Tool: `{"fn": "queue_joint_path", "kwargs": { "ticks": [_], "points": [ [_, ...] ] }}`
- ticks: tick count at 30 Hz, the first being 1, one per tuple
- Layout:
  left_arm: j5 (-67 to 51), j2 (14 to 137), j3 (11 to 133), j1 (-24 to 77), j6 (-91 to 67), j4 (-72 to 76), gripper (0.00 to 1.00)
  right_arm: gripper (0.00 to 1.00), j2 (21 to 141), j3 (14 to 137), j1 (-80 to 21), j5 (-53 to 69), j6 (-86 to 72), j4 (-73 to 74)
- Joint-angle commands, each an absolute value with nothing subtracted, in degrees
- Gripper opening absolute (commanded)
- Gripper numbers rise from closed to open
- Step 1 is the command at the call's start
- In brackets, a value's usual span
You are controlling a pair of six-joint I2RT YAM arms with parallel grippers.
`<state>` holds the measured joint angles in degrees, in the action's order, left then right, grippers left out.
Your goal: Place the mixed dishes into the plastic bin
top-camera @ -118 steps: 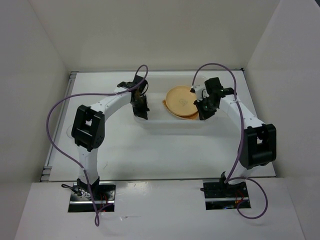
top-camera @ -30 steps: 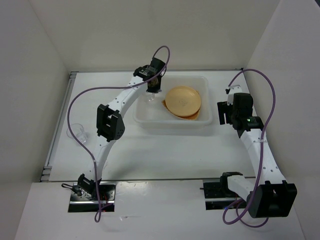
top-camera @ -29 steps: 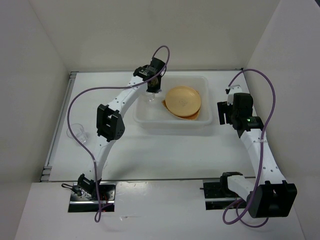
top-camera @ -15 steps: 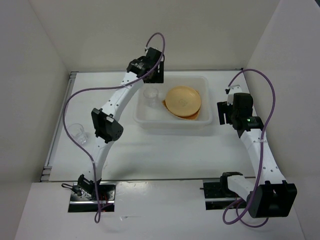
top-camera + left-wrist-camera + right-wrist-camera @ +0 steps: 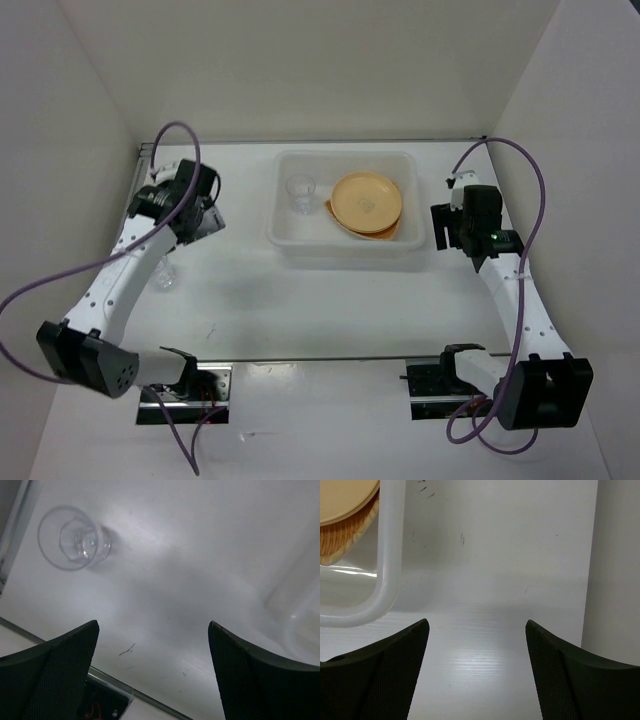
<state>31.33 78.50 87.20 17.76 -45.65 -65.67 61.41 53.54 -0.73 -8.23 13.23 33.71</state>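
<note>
One clear cup [image 5: 165, 279] stands upright on the table [image 5: 330, 300] at the left side of the overhead frame, well apart from the plastic bin [image 5: 345, 251] at upper centre. The bin holds the orange plates [image 5: 367, 198], stacked on the woven plate [image 5: 342, 547], and the second clear cup [image 5: 300, 190]. I judge the step in hand to be picking up this outside cup. The left gripper [image 5: 152, 627] hovers above the table with its jaws spread wide and nothing between them. In the wrist view the cup [image 5: 74, 542] sits at the upper left, away from the line between the fingers. To do this well, the gripper should first move until the cup is centred between the fingers, then go down and close gently on the wall, because clear thin plastic can slip or tip. The right gripper [image 5: 476, 625] is also open and empty, just beside the bin's right rim [image 5: 390, 555]. I think it is better kept there, out of the way.
</note>
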Motion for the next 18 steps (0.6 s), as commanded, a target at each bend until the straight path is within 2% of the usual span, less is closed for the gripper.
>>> {"fn": "queue_joint_path", "kwargs": {
  "ticks": [1, 5, 18],
  "points": [
    [25.4, 70.8, 70.3, 13.2, -51.9, -62.7, 0.95, 0.83, 62.0, 53.3, -1.2, -7.0, 14.1, 31.6],
    [24.8, 67.0, 65.7, 8.8, -49.6, -60.7, 0.95, 0.83, 62.5, 53.3, -1.8, -5.4, 15.2, 32.1],
    [25.7, 79.9, 64.0, -1.6, -39.1, -50.8, 0.98, 0.83, 62.5, 53.3, -1.8, -4.8, 15.2, 32.6]
  ]
}}
